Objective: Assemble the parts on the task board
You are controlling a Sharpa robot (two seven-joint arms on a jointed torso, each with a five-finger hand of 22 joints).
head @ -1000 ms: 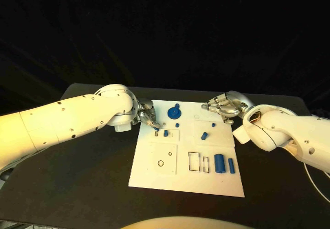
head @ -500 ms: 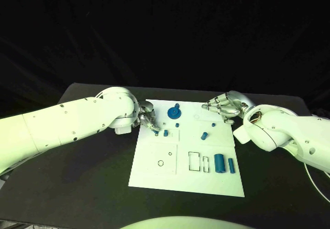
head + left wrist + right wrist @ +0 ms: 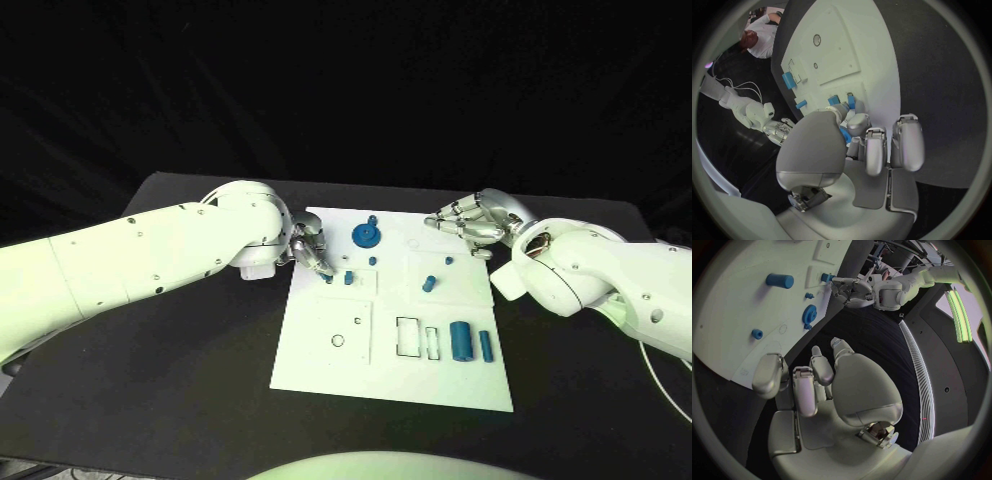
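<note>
While two robot hands hover, one task board [image 3: 375,370], eight blue parts

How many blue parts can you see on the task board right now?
8 at least: gear; two small pegs; piece by the left hand; peg; tilted piece; large cylinder; slim bar. The hand may hide more.

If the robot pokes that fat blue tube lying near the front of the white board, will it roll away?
Probably, if poked from the side. The fat blue tube looks round and lies on its side on the flat task board, so it could roll. It looks stiff and likely light. Neither robot hand is near it.
</note>
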